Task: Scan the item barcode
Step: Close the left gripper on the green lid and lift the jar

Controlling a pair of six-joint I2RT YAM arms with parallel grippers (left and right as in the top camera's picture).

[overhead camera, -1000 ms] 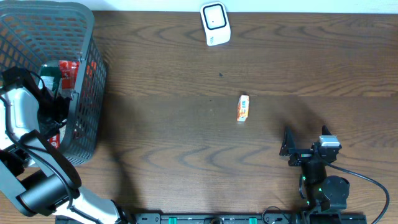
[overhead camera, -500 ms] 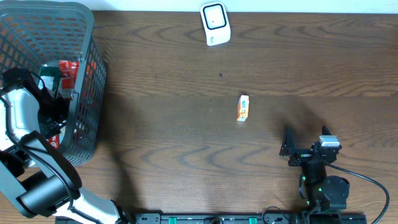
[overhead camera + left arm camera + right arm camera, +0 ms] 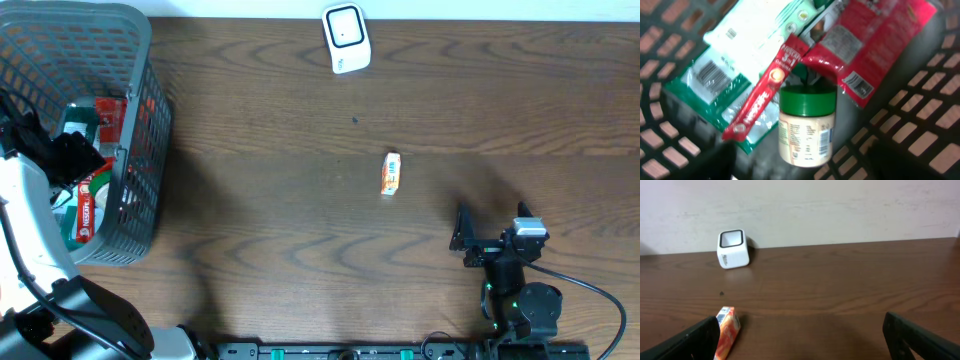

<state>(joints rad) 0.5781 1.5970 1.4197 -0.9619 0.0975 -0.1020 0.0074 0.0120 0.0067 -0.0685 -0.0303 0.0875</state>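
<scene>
My left gripper (image 3: 77,153) is drawing back in the basket (image 3: 140,60), and it is mostly open. The right gripper (image 3: 800,337) is gaping wide. The green-lidded cream jar (image 3: 806,125) is lying on packets (image 3: 725,75).

White plastic jar with a green lid (image 3: 806,131) lies in the dark mesh basket (image 3: 920,125). Red stick sachet (image 3: 767,90) sits across a green-and-white packet (image 3: 735,65), with a red foil pouch (image 3: 865,50) alongside.

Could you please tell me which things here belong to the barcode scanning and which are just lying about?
For the job: scanner; basket holding jar, red sachet, green-white packet, red pouch.
Apparently just lying about: orange carton, alone on the table.
</scene>
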